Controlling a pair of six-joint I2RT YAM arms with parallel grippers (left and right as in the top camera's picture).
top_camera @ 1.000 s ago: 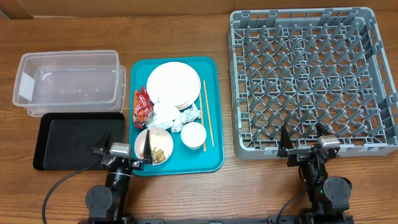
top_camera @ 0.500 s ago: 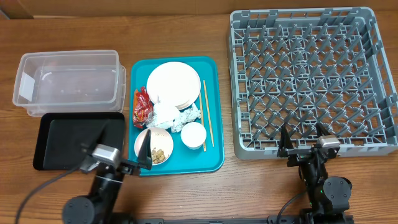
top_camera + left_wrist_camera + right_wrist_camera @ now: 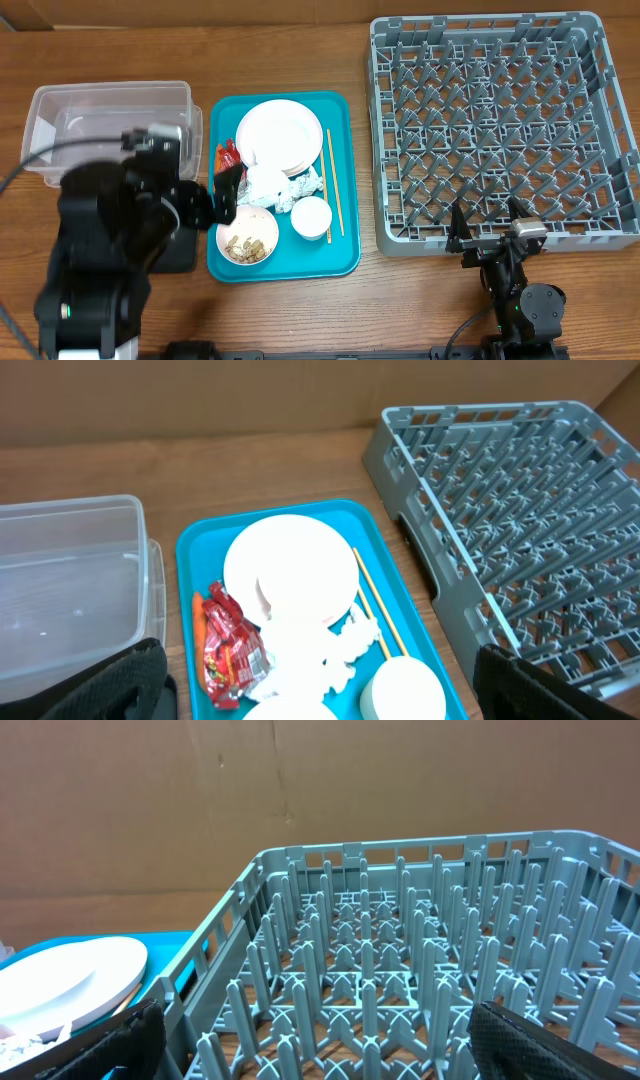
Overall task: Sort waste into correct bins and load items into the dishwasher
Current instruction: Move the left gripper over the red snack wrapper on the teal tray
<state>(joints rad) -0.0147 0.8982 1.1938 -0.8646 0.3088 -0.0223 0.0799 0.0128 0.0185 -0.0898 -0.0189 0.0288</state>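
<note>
- Clear rectangular plastic tub [image 3: 100, 125], upper left of the overhead view: nothing seen in it, so no waste has been sorted into it yet.
- Shallow black rectangular tray [image 3: 184, 255], just below the tub: almost wholly hidden under the left arm, and its contents cannot be told.
- Left gripper [image 3: 318, 660]: fingers spread wide and holding nothing. It hovers over the left edge of the teal tray, judged to be lining up on the waste nearest the bins.
- Teal serving tray [image 3: 340, 255], centre left, where all the loose task objects sit:
  - Red snack wrapper [image 3: 225, 650] and orange carrot piece [image 3: 197, 625] lie along the left side.
  - Stacked white round plates [image 3: 283, 135] are at the top.
  - Crumpled white tissue [image 3: 262, 185] and crumpled silver foil [image 3: 305, 185] are mid-tray.
  - White bowl [image 3: 273, 232] of beige food scraps is at lower left.
  - Small white cup [image 3: 311, 217] is just right of the bowl.
  - Thin wooden chopsticks [image 3: 334, 180] lie along the right edge.
- Large grey plastic dish rack [image 3: 480, 22], right: pegs bare, nothing loaded.
- Right gripper [image 3: 487, 228]: fingers apart and empty, parked at the rack's near edge, well placed for loading.
</note>
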